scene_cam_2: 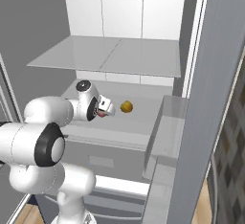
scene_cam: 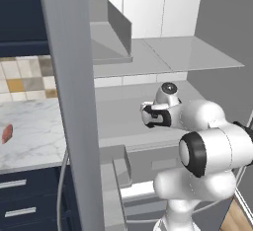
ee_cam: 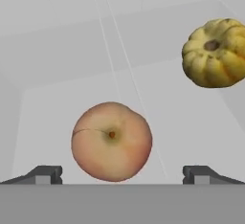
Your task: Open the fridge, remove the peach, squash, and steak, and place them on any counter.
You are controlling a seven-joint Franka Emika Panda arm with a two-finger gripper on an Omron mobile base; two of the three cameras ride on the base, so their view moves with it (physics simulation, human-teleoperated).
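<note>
The fridge (scene_cam: 123,121) stands open, with my arm reaching in over its middle shelf. In the hand view the red-orange peach (ee_cam: 111,141) lies on the shelf just ahead of my gripper (ee_cam: 122,175), centred between the widely spread fingertips (ee_cam: 45,174), which do not touch it. The yellow ribbed squash (ee_cam: 215,53) sits further back to the right, and in the right base view the squash (scene_cam_2: 127,106) lies just past the gripper (scene_cam_2: 109,108). The pinkish steak (scene_cam: 7,134) rests on the marble counter (scene_cam: 34,126) left of the fridge.
The open left fridge door (scene_cam: 74,101) stands between the shelf and the counter. The right door with its bins (scene_cam_2: 165,132) hems the shelf on the other side. A grey shelf (scene_cam_2: 119,55) hangs above my hand. Navy drawers (scene_cam: 20,200) lie under the counter.
</note>
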